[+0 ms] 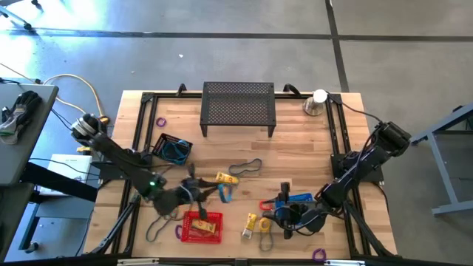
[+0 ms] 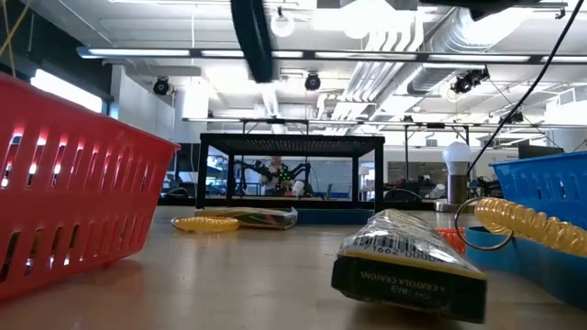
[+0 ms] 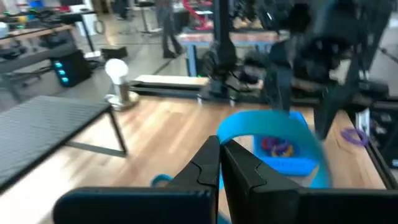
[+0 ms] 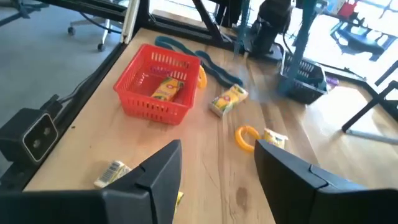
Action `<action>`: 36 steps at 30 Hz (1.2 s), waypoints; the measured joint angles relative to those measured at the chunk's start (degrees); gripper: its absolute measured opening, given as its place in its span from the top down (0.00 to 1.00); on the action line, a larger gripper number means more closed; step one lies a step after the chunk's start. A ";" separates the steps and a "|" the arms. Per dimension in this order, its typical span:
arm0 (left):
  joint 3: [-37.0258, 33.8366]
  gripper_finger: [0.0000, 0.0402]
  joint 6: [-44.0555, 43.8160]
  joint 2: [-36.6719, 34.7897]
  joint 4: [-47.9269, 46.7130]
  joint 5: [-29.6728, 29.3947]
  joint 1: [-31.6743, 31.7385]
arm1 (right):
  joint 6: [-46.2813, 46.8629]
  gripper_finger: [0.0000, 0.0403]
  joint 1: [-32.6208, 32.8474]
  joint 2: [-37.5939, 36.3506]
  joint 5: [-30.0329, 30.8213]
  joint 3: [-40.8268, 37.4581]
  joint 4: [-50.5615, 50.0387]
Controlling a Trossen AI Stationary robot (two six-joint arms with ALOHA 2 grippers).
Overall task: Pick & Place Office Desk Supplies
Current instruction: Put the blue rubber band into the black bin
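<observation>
Wooden planks make the table [image 1: 295, 159], and around it we see a grey concrete floor. At the far edge stands a black mesh stand [image 1: 238, 105], and beside it a silver cone with a white ball [image 1: 317, 102].

We find the supplies spread over the near half of the table. A red basket [image 1: 202, 226] sits near the front edge, with a yellow crayon box [image 4: 166, 88] lying inside it. A black basket [image 1: 171, 148] on the left side holds blue loops. A blue basket [image 3: 285, 149] lies close to the right arm; in the left wrist view it contains small purple, orange and red rings. A dark grey band [image 1: 245, 167] lies flat in the middle of the table, and another yellow block [image 1: 226, 178] lies just beside it. A small purple ring [image 1: 160, 122] rests near the left frame, and another one [image 1: 318, 255] at the front right edge.

Our left gripper [image 1: 194, 189] is over the table between the black basket and the red basket; its fingers [image 3: 205, 167] are pressed together on a teal band [image 3: 267, 123], which curves up as a wide loop in front of them. Our right gripper [image 1: 287, 216] hangs over the front right part of the table with its fingers [image 4: 163, 165] spread apart and nothing between them. Below it we see a yellow coil ring [image 4: 245, 136] and a small yellow block [image 4: 274, 138].
</observation>
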 joint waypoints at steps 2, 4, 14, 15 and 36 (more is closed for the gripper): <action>0.00 1.00 -0.35 -2.90 -2.46 -3.04 -1.20 | 1.50 0.52 -0.05 0.00 -0.04 0.00 -1.14; 0.00 1.00 -0.15 -5.17 -4.99 -6.77 -2.47 | 3.09 0.52 -0.13 0.00 -0.05 0.00 -2.07; 0.74 1.00 -7.79 -12.25 -18.87 -10.72 -5.50 | 9.92 0.52 -0.13 0.00 -0.17 0.00 -7.35; 0.74 1.00 -8.87 -12.63 -20.57 -8.80 -4.91 | 9.97 0.52 -0.13 0.00 -0.19 0.00 -7.33; 12.10 1.00 -43.56 -13.45 -81.64 16.03 12.52 | 9.62 0.52 -1.13 0.00 -0.07 0.00 -7.53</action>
